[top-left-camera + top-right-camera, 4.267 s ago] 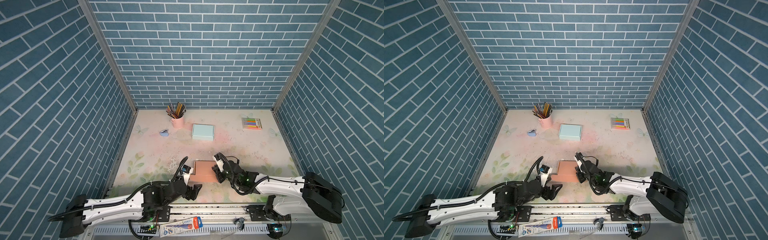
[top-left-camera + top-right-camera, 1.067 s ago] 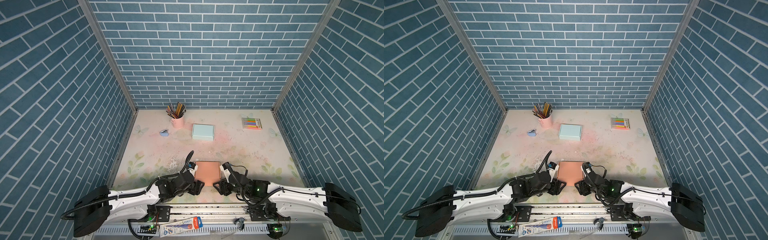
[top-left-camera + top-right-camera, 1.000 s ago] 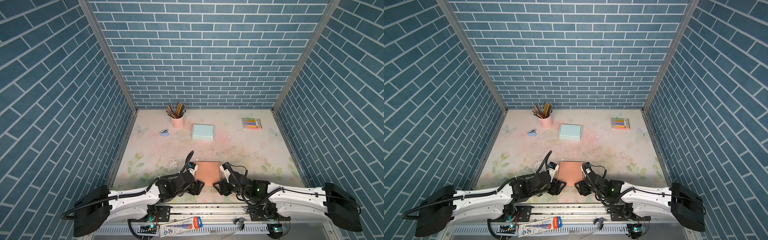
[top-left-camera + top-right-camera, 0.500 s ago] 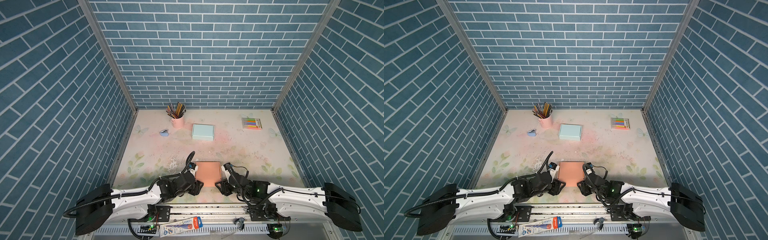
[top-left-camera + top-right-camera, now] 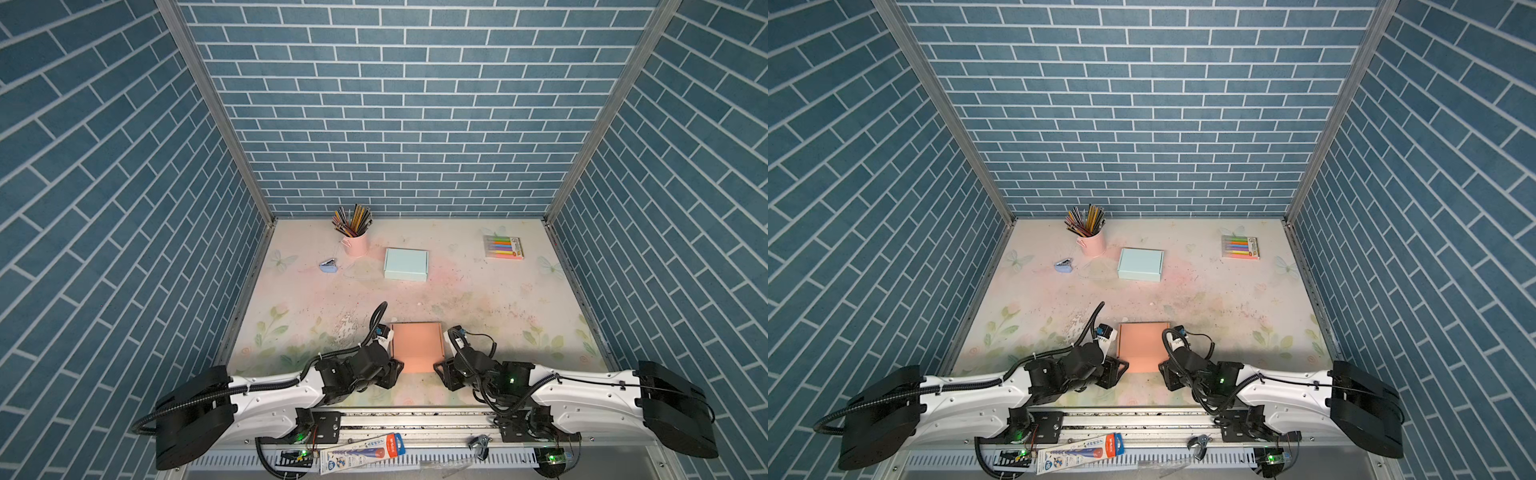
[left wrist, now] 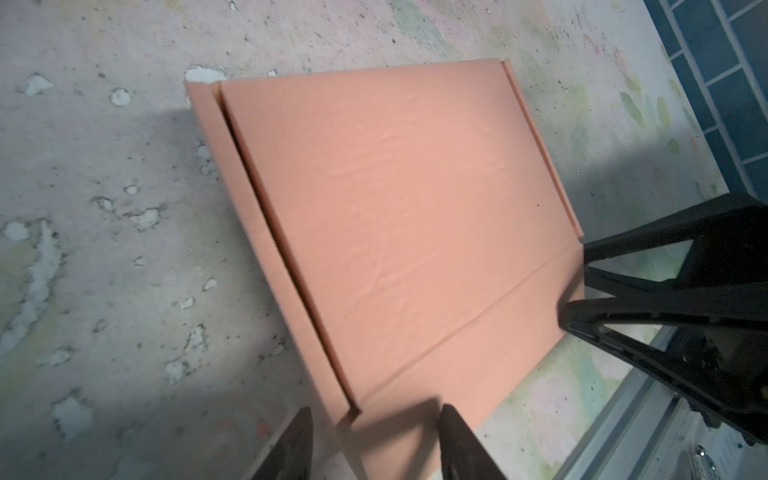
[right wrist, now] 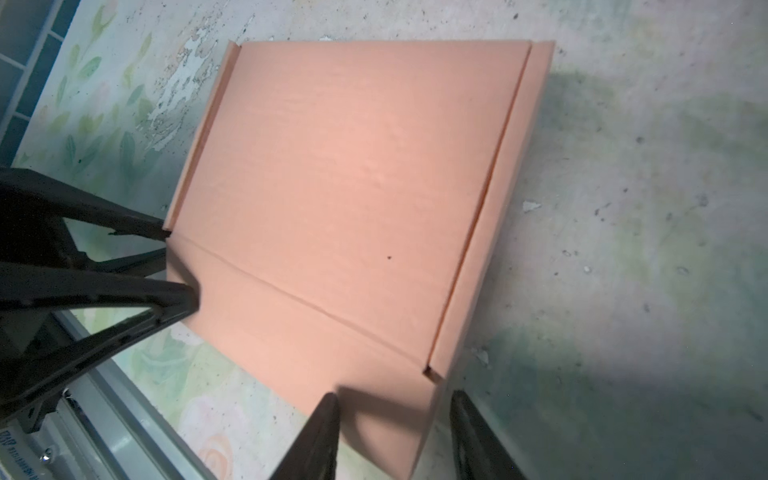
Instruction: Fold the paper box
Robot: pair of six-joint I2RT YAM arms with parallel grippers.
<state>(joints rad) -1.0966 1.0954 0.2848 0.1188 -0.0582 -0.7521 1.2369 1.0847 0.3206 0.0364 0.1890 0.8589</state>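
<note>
The salmon paper box (image 5: 417,347) (image 5: 1142,345) lies flat-lidded near the table's front middle, with its front flap spread toward me. My left gripper (image 5: 395,370) (image 6: 374,449) is at the flap's near left corner. Its jaws are open and straddle that corner without pinching it. My right gripper (image 5: 440,370) (image 7: 395,440) mirrors it at the near right corner, also open around the flap edge. Each wrist view shows the box (image 6: 395,208) (image 7: 345,187) and the other arm's gripper, the right gripper (image 6: 623,291) and the left gripper (image 7: 166,270), touching the opposite corner.
A light blue closed box (image 5: 405,264), a pink cup of pencils (image 5: 354,243), a small blue object (image 5: 329,266) and a marker pack (image 5: 503,247) sit toward the back. The metal front rail (image 5: 415,419) runs just on the near side of both grippers.
Both grippers have moved down to the box's near corners, the right one from its right side. Over the last second they edged closer and both pairs of jaws narrowed. The box has stayed put.
</note>
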